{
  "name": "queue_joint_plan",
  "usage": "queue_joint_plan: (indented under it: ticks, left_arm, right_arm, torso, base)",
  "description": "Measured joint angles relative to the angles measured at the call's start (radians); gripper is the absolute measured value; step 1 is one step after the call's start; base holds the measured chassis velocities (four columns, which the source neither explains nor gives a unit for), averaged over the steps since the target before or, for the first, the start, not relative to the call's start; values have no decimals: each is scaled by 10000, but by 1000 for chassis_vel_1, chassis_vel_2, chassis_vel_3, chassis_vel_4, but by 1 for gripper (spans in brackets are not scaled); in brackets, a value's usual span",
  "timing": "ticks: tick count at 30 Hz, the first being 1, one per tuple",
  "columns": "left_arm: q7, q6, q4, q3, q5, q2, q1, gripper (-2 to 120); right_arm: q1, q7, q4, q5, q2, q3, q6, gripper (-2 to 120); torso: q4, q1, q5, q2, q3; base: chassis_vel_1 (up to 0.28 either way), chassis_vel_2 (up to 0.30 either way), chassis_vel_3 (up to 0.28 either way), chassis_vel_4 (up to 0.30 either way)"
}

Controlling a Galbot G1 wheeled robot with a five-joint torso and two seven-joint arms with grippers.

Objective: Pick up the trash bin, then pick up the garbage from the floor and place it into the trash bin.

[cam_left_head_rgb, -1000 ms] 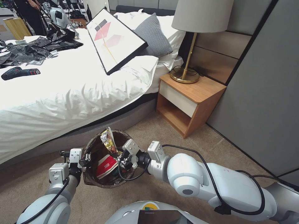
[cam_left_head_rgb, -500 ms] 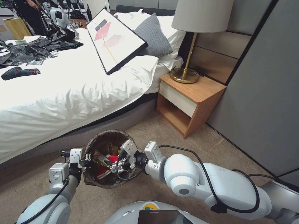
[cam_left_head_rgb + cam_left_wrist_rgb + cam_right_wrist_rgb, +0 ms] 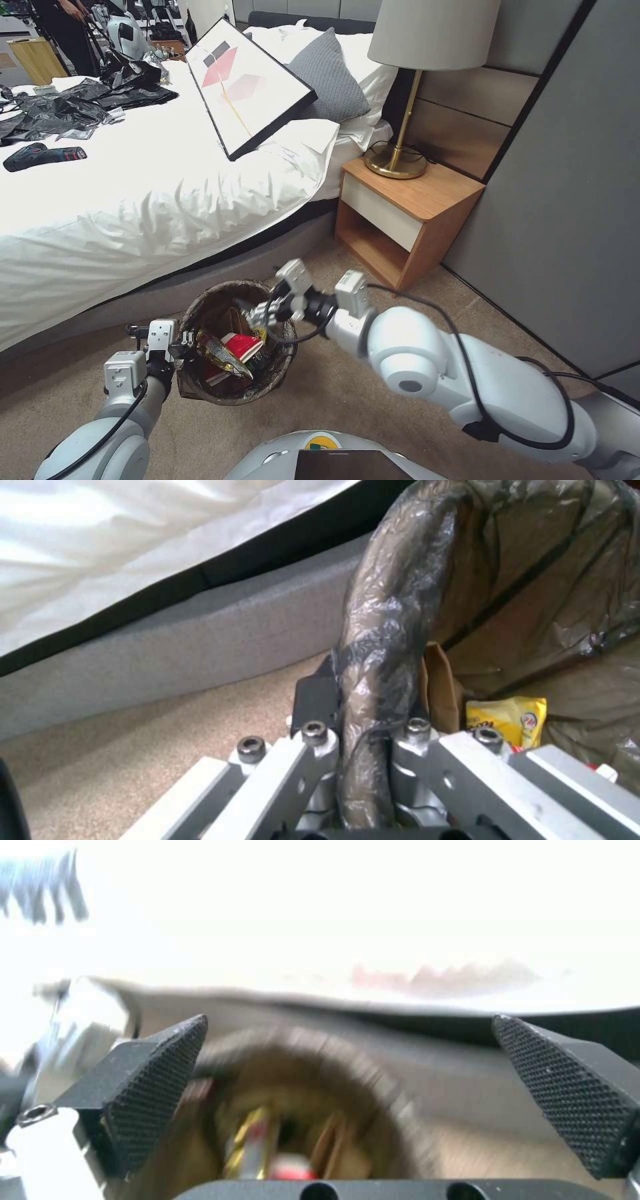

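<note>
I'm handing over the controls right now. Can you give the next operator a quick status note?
Left tool: shut on the trash bin rim, holding the bin beside the bed.
Right tool: open and empty, above the bin's far rim.
Done: gold wrapper, red cup, yellow snack pack and brown paper bag are in the bin.
Left: no litter is visible on the carpet here; check elsewhere.

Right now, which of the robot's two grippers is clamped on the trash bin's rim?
The left gripper: its fingers pinch the bag-covered rim of the trash bin. The right gripper hangs open above the bin's far edge, holding nothing.
</note>
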Motion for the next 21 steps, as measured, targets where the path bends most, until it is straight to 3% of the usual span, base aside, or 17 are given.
queue_joint_plan:
  ticks: [5, 9, 12, 15, 17, 20, 21]
  left_arm:
    - [0, 1, 0, 12, 73, -38, 9, 3]
    - [-1, 0, 0, 33, 106, -103, 44, 3]
    - [-45, -17, 0, -5, 130, -146, 85, 3]
    - [-52, -27, 0, -7, 154, -145, 98, 3]
    - [-50, -43, 0, -8, 257, -161, 141, 3]
    - [-67, -59, 0, -18, 369, -168, 152, 3]
    - [-75, -61, 0, -21, 464, -168, 157, 3]
  right_arm:
    - [-968, -17, 398, -792, -420, 1296, 1057, 100]
    - [-2033, 128, 405, -1510, -455, 2067, 1264, 100]
    - [-4200, -333, 234, -3711, -255, 4119, 1947, 100]
    - [-4889, -601, 201, -4331, -150, 4785, 2232, 100]
    - [-6906, -1259, 166, -5804, 346, 6354, 2979, 100]
    - [-8107, -1507, 157, -7018, 815, 7178, 3565, 100]
    - [-9081, -1754, 143, -8000, 1458, 7791, 4045, 100]
  torso:
    - [0, 0, 0, 0, -1]
    - [1, 0, 1, 0, 0]
    - [1, 0, 3, 0, -1]
    - [0, 0, 2, 0, -1]
    - [0, 0, 1, 0, -1]
    - [-5, -1, 2, 0, -2]
    - [-1, 0, 0, 1, -2]
  base:
    - [0, 0, 0, 0]
    - [0, 0, 0, 0]
    - [0, 0, 0, 0]
    - [0, 0, 0, 0]
    - [0, 0, 0, 0]
    - [0, 0, 0, 0]
    - [0, 0, 0, 0]
